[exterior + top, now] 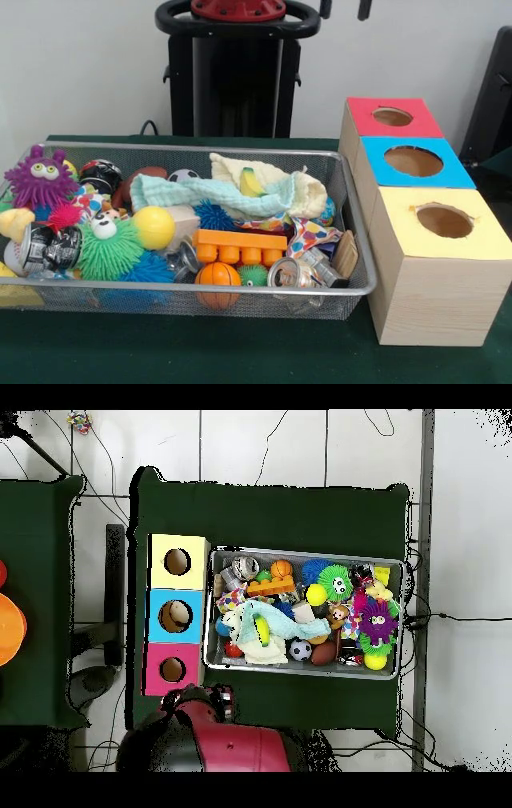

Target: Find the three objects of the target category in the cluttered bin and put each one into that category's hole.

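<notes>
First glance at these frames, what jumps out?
The wire bin crammed with bright toys draws the eye first: a purple googly-eyed monster at its left end in the front view, a green spiky creature beside a yellow ball, and an orange brick near the front. Right of the bin stand three wooden boxes with round holes, topped red, blue and yellow.

Dark green table cover spread well below the jaws of the gripper. White wall behind the jaws. Black chair back lower, off to one side of them. From above: second green table, orange round thing at its edge, thin cables across pale floor.
</notes>
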You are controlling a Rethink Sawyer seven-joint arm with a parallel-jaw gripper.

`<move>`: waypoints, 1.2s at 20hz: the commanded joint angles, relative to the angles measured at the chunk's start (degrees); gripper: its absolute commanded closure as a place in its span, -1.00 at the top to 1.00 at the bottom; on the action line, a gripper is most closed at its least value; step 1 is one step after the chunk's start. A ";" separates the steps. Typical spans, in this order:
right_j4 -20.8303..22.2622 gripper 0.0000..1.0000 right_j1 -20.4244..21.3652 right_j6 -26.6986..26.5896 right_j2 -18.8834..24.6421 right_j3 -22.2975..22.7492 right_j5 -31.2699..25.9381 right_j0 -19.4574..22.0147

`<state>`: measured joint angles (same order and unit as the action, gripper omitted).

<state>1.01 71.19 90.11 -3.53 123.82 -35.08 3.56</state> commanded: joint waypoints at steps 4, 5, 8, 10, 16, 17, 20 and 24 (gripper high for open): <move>0.13 1.00 -3.34 -4.48 6.84 1.34 -0.79 8.92; 0.81 1.00 -4.03 -3.91 7.15 1.48 0.56 9.22; 3.71 1.00 -6.23 1.03 6.00 -0.94 2.34 7.57; 3.52 1.00 -7.42 4.61 5.34 -3.80 -1.28 5.31; 3.50 1.00 -15.21 10.51 4.18 -9.43 3.43 0.34; 2.27 1.00 -15.14 10.04 4.66 -8.14 4.49 0.63; -0.19 1.00 -12.13 6.50 6.77 -1.20 8.73 3.25; 0.94 1.00 -10.45 5.19 7.75 5.47 15.36 7.06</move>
<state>2.36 61.75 90.14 0.15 121.39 -29.10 6.09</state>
